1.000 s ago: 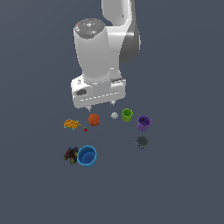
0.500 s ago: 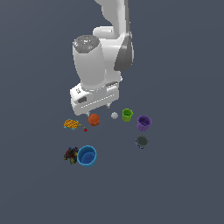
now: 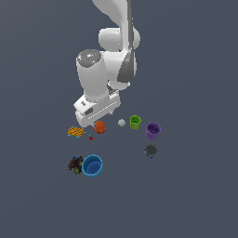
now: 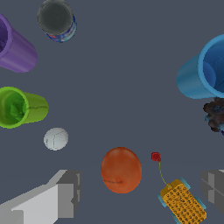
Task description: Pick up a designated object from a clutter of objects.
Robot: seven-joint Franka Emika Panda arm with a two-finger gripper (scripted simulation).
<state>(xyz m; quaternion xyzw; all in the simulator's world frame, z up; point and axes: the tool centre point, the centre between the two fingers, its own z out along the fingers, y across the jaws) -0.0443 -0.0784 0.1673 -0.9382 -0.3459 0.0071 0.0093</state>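
My target, the orange-red ball [image 4: 121,169], sits on the table [image 3: 195,195] untouched, so as I read it the pick itself is all still to do: descent, closing and lifting remain. In the wrist view the ball lies between the two fingers of the pincer [image 4: 142,192], nearer one finger than the other, with clear gaps on both sides; the pincer is spread wide and holds nothing. From the exterior view the pincer [image 3: 95,122] hangs just above the ball [image 3: 100,127], partly covering it, so I judge the approach nearly lined up but not quite centred. Close around the ball lie a tiny red bit [image 4: 155,156] and the checkered piece [image 4: 183,202], the latter near one finger, which I would watch on the way down. The white ball [image 4: 56,138] is on the other side, then the green cup [image 4: 19,107], the purple cup [image 4: 15,46], the dark grey cup [image 4: 57,19], the blue cup [image 4: 205,68] and a dark lump [image 4: 215,114] farther out.
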